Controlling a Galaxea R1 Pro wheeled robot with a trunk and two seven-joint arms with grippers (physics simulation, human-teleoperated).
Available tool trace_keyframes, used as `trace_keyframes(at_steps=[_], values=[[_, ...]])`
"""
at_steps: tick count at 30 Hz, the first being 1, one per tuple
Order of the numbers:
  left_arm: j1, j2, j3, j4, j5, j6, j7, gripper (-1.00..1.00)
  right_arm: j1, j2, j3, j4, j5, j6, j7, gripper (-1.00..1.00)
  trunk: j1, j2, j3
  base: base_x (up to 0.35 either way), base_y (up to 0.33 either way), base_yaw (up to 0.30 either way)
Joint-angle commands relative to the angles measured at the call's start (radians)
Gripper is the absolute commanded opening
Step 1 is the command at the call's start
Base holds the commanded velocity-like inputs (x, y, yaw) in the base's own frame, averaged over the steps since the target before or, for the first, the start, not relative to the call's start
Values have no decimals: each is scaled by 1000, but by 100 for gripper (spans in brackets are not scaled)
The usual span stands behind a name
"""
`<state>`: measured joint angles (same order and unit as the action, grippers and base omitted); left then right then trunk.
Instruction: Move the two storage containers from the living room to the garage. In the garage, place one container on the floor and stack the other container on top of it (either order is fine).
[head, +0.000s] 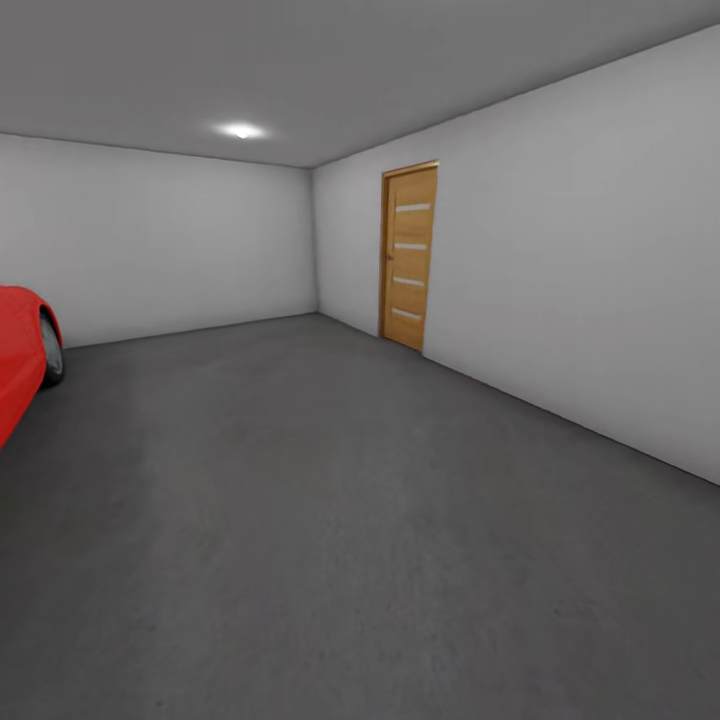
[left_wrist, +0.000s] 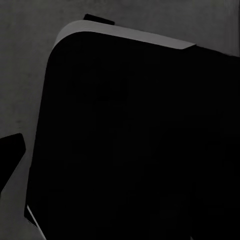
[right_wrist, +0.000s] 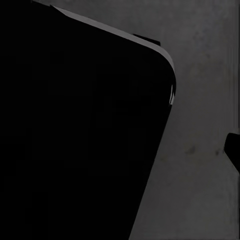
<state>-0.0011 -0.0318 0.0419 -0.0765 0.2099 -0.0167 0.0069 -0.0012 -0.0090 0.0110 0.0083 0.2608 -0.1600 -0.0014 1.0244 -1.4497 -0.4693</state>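
I am in the garage, looking across its dark grey concrete floor (head: 330, 520) towards plain white-grey walls. The two storage containers are out of view. In the left wrist view a black rounded part of my own body (left_wrist: 135, 140) hangs over the floor (left_wrist: 25, 75), and one dark fingertip (left_wrist: 10, 155) juts in at the edge. The right wrist view shows the same black body (right_wrist: 75, 125) above the concrete (right_wrist: 200, 175), with a dark fingertip (right_wrist: 233, 150) at its border. Neither wrist view shows how the jaws stand.
A red car (head: 20, 360) stands at the left edge, its wheel towards me. A wooden slatted door (head: 410, 258) is set in the right wall near the far corner. A ceiling lamp (head: 241, 130) lights the room. Wide open floor stretches ahead.
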Motion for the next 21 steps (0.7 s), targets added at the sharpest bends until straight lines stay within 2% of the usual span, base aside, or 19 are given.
trace_keyframes(at_steps=[1, 21], values=[[0, 0, 4, 0, 3, -2, 1, 100, 0, 0, 0, 1, 3, -4, 0, 100, 1, 0, -1, 322, 0, 0], [0, -2, 4, 0, 2, -2, 1, 100, 0, 1, 1, 1, 2, -4, 0, 100, 1, 0, -1, 322, 0, 0]])
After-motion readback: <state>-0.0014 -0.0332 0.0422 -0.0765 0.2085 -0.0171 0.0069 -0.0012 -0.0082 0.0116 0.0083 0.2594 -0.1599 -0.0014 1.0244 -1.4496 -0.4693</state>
